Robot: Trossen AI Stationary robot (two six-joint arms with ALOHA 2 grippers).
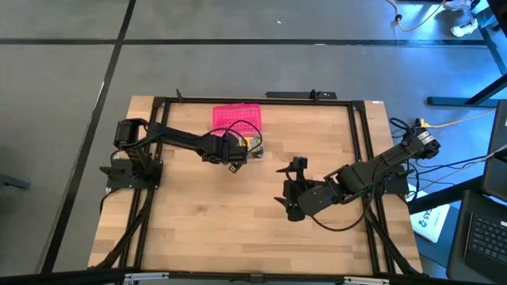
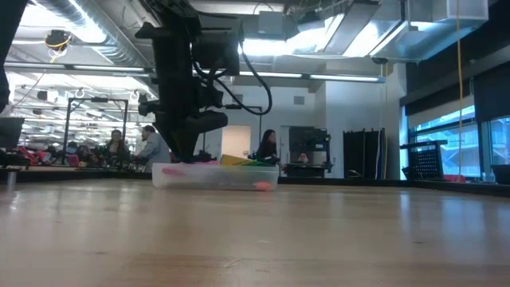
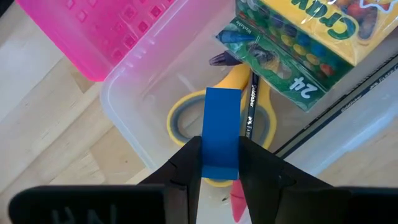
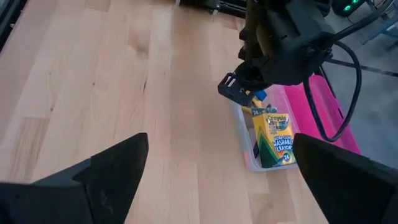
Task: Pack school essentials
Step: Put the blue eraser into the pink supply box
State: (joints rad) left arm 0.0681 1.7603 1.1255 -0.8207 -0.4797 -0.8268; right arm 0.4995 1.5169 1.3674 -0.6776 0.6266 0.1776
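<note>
My left gripper is shut on a small blue eraser and hovers over the open clear box. Inside the box lie yellow-handled scissors, a dark pencil and the green-yellow crayon box, whose one end rests on the scissors and pencil. The low view shows the clear box standing on the table under the left arm. My right gripper hangs open above the table's right half, away from the box, with nothing between its fingers. My left gripper pinches the eraser's near end between its two fingers, which press on its two long sides. The fingers slant steeply down from above. The eraser sticks out ahead of the fingertips, over the scissors' handle loop; whether it touches anything below, I cannot tell.
The pink lid lies flat on the table just beyond the box's far side. A black frame runs around the tabletop. Bare wood stretches along the near half of the table.
</note>
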